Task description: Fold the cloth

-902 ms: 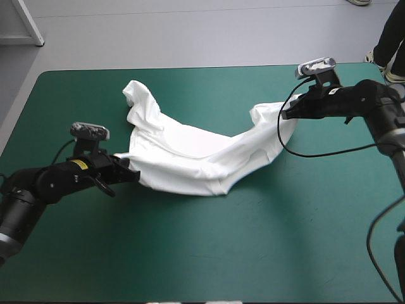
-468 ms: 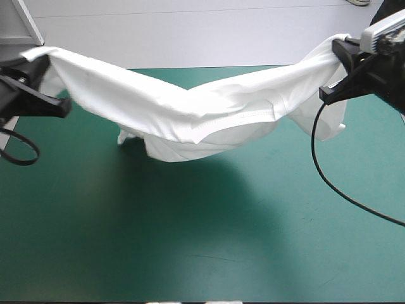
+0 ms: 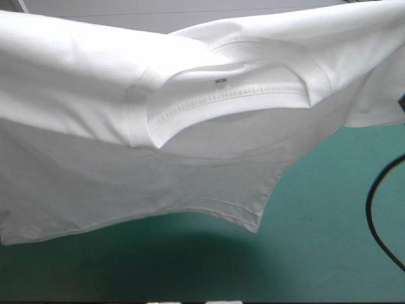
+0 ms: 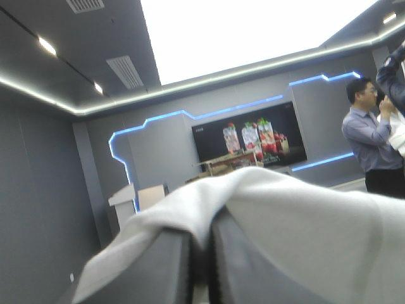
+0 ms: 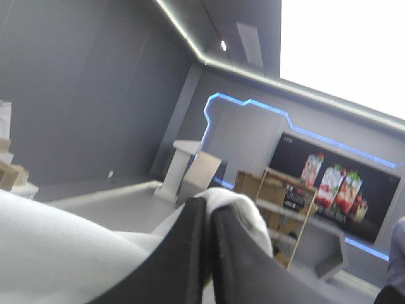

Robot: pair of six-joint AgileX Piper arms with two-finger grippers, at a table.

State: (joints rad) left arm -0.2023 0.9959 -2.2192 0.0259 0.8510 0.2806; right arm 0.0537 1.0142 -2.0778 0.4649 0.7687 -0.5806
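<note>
T-shirt (image 3: 190, 145) held aloft over the table (image 3: 329, 247), filling the high view, with the 2 arms out of frame. The left gripper (image 4: 204, 229) and right gripper (image 5: 207, 210) each appear clamped on its fabric, which covers their fingertips.

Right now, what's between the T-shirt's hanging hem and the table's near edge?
Bare teal-green cover, shadowed by the T-shirt, and a black cable at the right, as the high view shows.

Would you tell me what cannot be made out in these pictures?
High view: the lifted T-shirt hides most of the table. The T-shirt's ends are cut off at the sides. The collar label is too small to read.
Wrist views: cloth drapes over the left gripper and right gripper, hiding which part each holds.
</note>
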